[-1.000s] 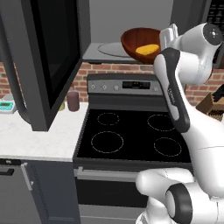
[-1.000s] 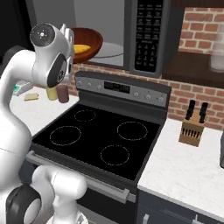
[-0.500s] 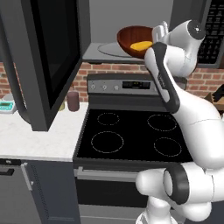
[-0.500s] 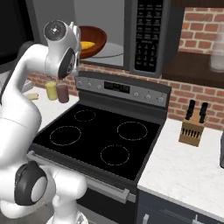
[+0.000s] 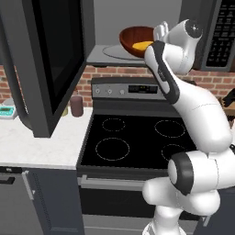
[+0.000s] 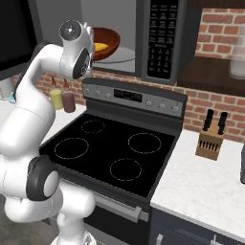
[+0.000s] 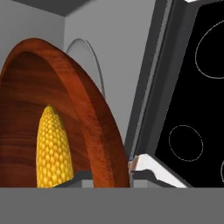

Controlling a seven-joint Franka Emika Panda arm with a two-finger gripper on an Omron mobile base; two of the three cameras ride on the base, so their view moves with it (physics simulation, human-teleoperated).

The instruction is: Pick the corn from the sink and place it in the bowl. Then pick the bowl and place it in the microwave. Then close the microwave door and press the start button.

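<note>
Since the earlier frame the arm has carried the bowl leftward and deeper into the microwave; the base and its cameras have not shifted. Left base view: the bowl now sits over the round glass turntable in the light grey interior, tilted, with the corn lying inside it against the wall nearest the hand. The microwave door stands swung wide open to the left, its black window facing the stove. Right base view: the bowl and corn show just behind the wrist, left of the black button panel. Hand view: the gripper is clamped on the bowl rim, with 1 finger inside the bowl beside the corn and the other outside the wall. The turntable shows behind the bowl. On the counter right of the stove stands a knife block; 2 small jars stand on the left side.
</note>
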